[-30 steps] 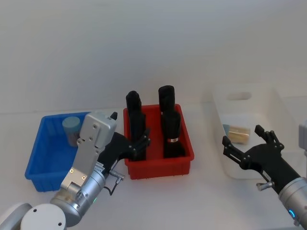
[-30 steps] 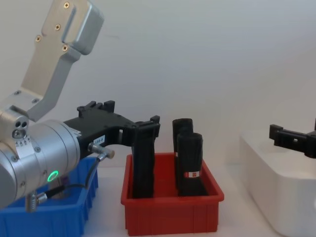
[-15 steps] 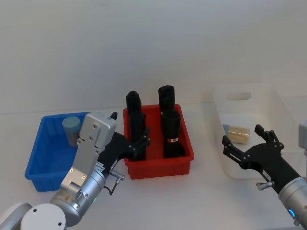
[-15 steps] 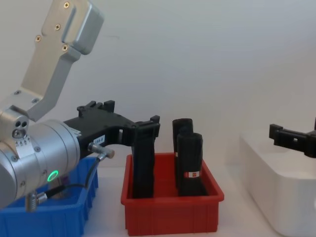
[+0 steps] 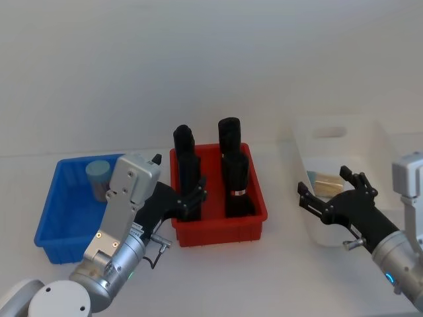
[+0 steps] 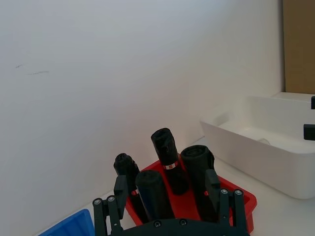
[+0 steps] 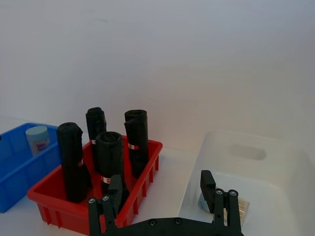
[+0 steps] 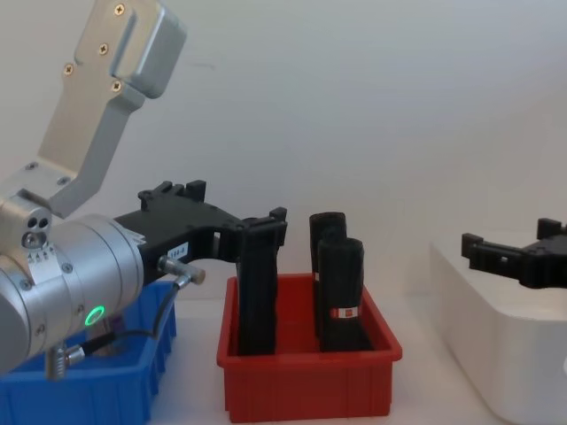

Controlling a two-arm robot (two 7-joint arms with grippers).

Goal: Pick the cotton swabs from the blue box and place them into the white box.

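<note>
Swab to fetch: one cotton swab tub [image 5: 99, 177] stands upright at the 12 o'clock end of the blue box [image 5: 47, 221], near its far wall.
Swab delivered: what looks like another swab tub [image 5: 325, 181] lies on its side in the white box [image 5: 382, 135], toward its 9 o'clock wall.
Left gripper: your left gripper [image 5: 192, 201] hangs at the 8 o'clock corner of the red bin [image 5: 218, 232], at 4 o'clock from the standing tub. Its jaws are wide and empty. It is right beside the nearest of the black rolls [image 5: 187, 173]; I cannot tell whether it touches.
Right gripper: your right gripper [image 5: 324, 191] hovers over the white box's 9 o'clock wall, jaws wide, holding nothing.
Risk, black rolls: if you swing the left arm toward 9 o'clock without lifting first, a finger may hook that roll and topple it, or drag the red bin.
Risk, box wall: the tub is close to the far wall. A finger coming down on that side could land on the rim and shove the blue box instead of straddling the tub.
Risk, grip: the tub looks smooth and round. If you close off-centre or on the lid alone, it may squirt out or tip over.
Risk, carry: the route toward 3 o'clock crosses the tall rolls. If you carry low, the tub will likely clip them.
Risk, arms: the right gripper sits at the drop zone. Move it clear first, or the two arms may collide.
</note>
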